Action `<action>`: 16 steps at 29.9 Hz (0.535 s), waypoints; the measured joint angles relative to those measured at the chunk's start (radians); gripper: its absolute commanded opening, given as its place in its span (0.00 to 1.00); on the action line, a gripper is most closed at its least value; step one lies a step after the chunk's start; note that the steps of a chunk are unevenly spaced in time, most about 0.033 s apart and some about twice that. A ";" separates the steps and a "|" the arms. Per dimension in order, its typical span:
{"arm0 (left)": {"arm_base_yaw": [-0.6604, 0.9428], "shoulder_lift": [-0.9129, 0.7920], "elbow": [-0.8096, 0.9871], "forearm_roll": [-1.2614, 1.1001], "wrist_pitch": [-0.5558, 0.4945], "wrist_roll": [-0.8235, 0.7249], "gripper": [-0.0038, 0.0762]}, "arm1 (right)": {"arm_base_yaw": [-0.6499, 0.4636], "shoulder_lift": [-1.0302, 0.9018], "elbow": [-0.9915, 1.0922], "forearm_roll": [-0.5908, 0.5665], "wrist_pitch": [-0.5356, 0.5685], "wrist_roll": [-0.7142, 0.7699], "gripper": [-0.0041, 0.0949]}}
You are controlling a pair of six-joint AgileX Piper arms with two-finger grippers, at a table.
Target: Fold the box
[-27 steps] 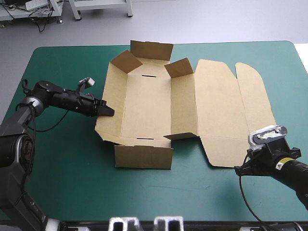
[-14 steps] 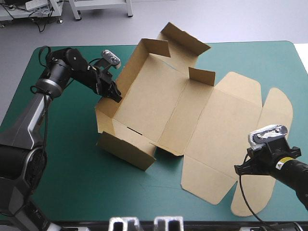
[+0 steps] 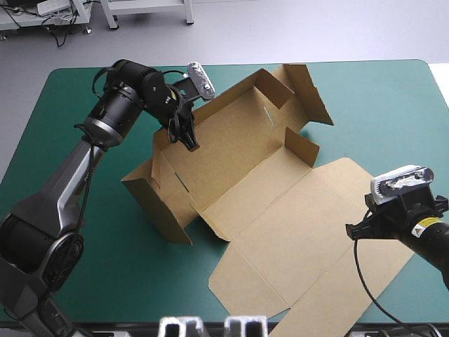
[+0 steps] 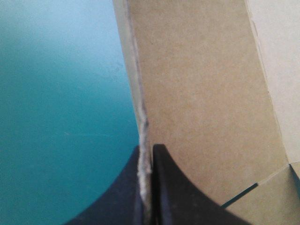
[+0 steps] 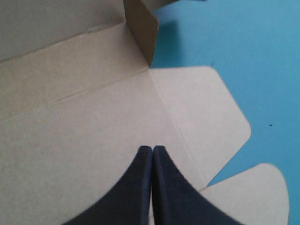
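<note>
The brown box (image 3: pixel 238 165) lies slanted across the table with its tray walls partly raised and its lid (image 3: pixel 309 239) flat toward the front right. My left gripper (image 3: pixel 188 137) is shut on the tray's upright far-left wall. In the left wrist view the black fingers (image 4: pixel 166 187) pinch the board's edge (image 4: pixel 143 122). My right gripper (image 3: pixel 351 230) is shut and hovers over the lid's right edge, holding nothing. The right wrist view shows the gripper (image 5: pixel 152 148) above the flat lid (image 5: pixel 79 122), with rounded tab flaps (image 5: pixel 211 117) beside it.
Bare teal-green cover (image 3: pixel 77 232) lies left of and in front of the box, and more (image 3: pixel 379 112) at the far right. One lid flap (image 3: pixel 302 319) reaches the table's front edge.
My left gripper has swung toward the far middle, holding the box wall. The box turned with it, so the lid slid to the front right under my right gripper, which barely moved.
</note>
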State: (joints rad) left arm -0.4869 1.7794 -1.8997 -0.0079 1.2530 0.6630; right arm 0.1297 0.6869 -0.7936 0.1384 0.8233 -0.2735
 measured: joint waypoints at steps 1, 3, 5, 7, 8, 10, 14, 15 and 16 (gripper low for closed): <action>-0.020 0.000 0.000 0.027 0.000 0.005 0.04 | 0.000 0.000 -0.015 0.000 0.000 0.000 0.02; -0.058 0.000 0.000 0.085 -0.001 0.020 0.03 | 0.000 0.004 -0.052 -0.008 0.000 0.000 0.02; -0.089 -0.002 0.000 0.116 -0.009 0.039 0.04 | 0.000 0.017 -0.086 -0.015 0.000 0.007 0.02; -0.117 -0.004 0.000 0.128 -0.025 0.056 0.04 | 0.000 0.040 -0.126 -0.021 0.002 0.022 0.02; -0.131 -0.008 0.000 0.133 -0.031 0.068 0.04 | 0.000 0.052 -0.144 -0.023 0.006 0.028 0.02; -0.155 -0.019 0.000 0.134 -0.035 0.091 0.04 | 0.000 0.088 -0.192 -0.026 0.017 0.034 0.02; -0.173 -0.073 0.009 0.131 -0.045 0.123 0.04 | 0.000 0.171 -0.304 -0.026 0.027 0.035 0.02; -0.173 -0.092 0.017 0.129 -0.056 0.132 0.03 | 0.000 0.197 -0.336 -0.026 0.028 0.036 0.02; -0.173 -0.109 0.034 0.126 -0.069 0.151 0.04 | 0.000 0.223 -0.363 -0.026 0.030 0.037 0.02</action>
State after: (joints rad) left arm -0.6602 1.6703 -1.8660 0.1184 1.1843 0.8140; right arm 0.1297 0.9095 -1.1567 0.1125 0.8530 -0.2364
